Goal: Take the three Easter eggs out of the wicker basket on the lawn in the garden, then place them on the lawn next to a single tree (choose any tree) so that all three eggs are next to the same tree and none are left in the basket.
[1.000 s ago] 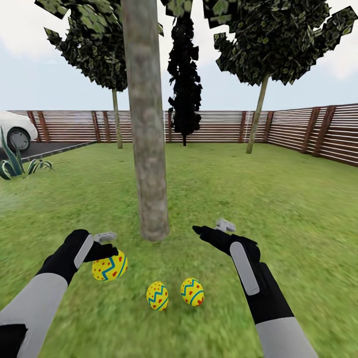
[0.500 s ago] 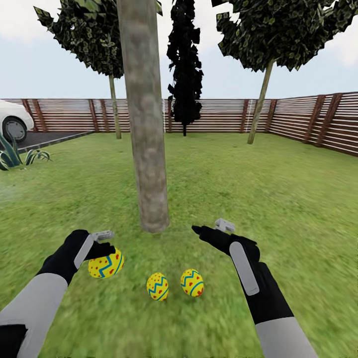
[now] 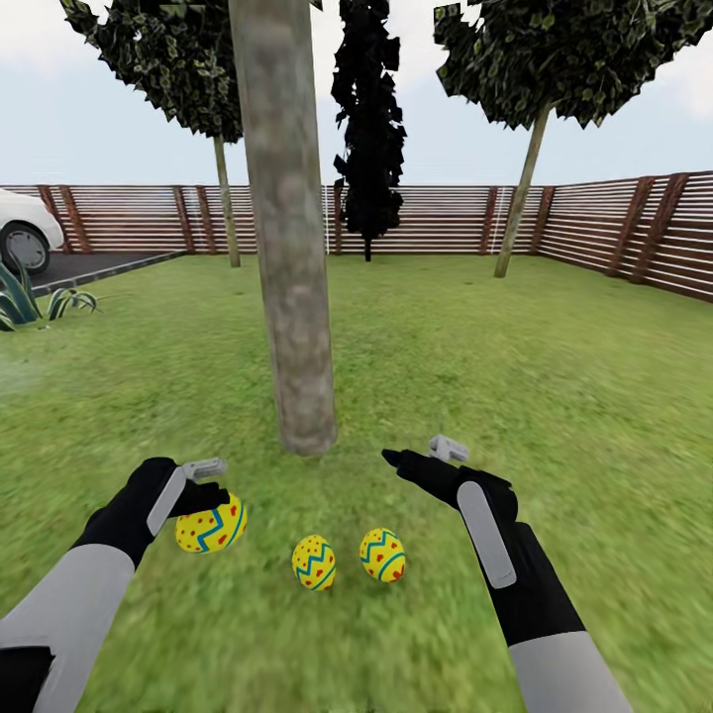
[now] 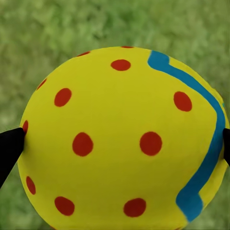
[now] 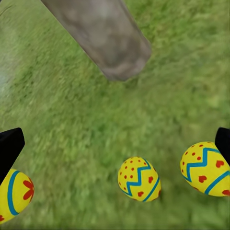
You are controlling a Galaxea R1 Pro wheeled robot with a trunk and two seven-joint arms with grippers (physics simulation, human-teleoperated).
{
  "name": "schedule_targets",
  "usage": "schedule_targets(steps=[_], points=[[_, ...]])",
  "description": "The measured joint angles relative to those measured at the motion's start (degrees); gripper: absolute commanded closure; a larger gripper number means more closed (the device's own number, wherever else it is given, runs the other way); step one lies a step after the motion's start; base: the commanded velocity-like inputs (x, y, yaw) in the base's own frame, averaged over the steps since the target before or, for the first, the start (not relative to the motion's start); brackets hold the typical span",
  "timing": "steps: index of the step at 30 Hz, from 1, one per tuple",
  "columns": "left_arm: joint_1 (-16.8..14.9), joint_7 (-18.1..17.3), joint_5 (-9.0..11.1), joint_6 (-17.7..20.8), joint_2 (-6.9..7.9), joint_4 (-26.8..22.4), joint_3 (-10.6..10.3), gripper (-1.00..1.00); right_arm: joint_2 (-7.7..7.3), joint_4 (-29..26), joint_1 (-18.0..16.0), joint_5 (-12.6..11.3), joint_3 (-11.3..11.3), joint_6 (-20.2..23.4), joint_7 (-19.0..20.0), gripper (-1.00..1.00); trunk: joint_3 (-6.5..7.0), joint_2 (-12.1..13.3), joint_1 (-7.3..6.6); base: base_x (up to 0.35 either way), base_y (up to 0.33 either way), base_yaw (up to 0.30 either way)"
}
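Beside the foot of the thick grey-brown tree [image 3: 297,327] two Easter eggs, one [image 3: 313,562] and another [image 3: 382,555], lie on the lawn [image 3: 555,396]. My left gripper [image 3: 210,492] is shut on the third egg [image 3: 210,526], low over the grass to their left. In the left wrist view this egg [image 4: 122,139] has a black fingertip [image 4: 9,149] against each side. My right gripper [image 3: 421,457] hangs open and empty right of the trunk. Its wrist view looks past the fingertips [image 5: 9,146] at the trunk base [image 5: 112,45] and the eggs [image 5: 139,178]. The wicker basket is out of view.
A slatted wooden fence [image 3: 594,233] bounds the garden at the back and right. A black cone-shaped tree [image 3: 368,139] and two thin-trunked trees [image 3: 520,188] stand near it. Spiky plants [image 3: 30,302], a driveway and a white car [image 3: 25,233] are at the far left.
The head camera has tipped, so the whole picture has shifted up a little. Against the grass, my left gripper's egg has come lower and kept about the same tilt. The right arm holds still.
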Motion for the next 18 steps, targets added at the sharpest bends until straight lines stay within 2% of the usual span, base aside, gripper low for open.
schedule_targets(steps=[15,18], points=[[0.0,-0.1,-0.2,0.0,0.02,0.0,0.0,1.00,-0.01,0.0,0.0,0.0,-0.1,0.0,0.0,-1.00,-3.33,-0.2,0.39,0.000,0.000,0.000],[0.0,-0.1,-0.1,0.0,0.07,-0.1,0.0,1.00,0.00,0.0,0.0,0.0,0.0,0.0,0.0,-1.00,-3.33,-0.2,0.38,0.000,0.000,0.000]])
